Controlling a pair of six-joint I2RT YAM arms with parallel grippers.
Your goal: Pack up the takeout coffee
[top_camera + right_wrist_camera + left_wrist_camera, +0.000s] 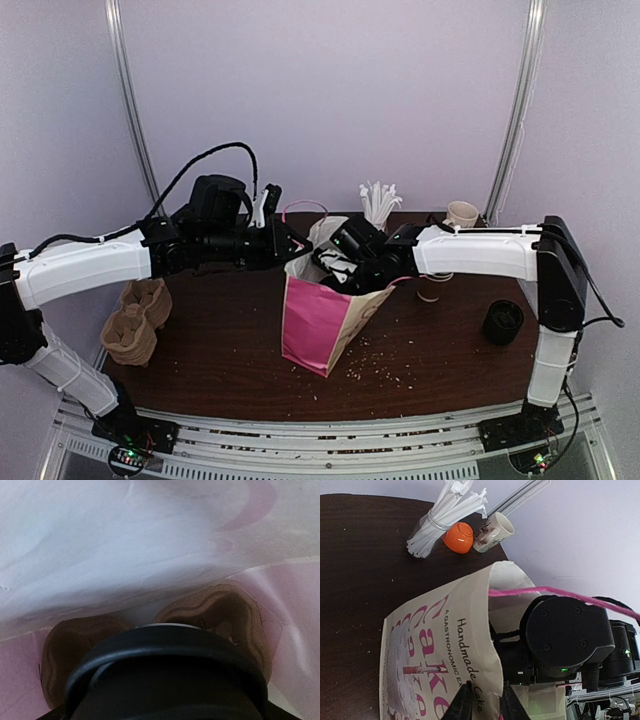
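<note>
Takeout coffee (165,680) gripped in right pincer (337,266) inside paper bag (315,320); left pincer (487,702) slightly parted astride bag rim.

A pink-and-cream paper bag (318,325) stands at the centre of the dark wooden table (220,380). Inside it, a brown paper cup with a round black plastic lid (165,675) is above a brown moulded-pulp carrier (220,615) on the bag's floor. A stack of brown pulp trays (135,320) lies at 9 o'clock. At 1 o'clock stands a clear cup of white wrapped straws (378,205); a small orange bowl (458,537) sits between it and a cream ceramic mug (461,213). A round black container (502,322) is at 3 o'clock
</note>
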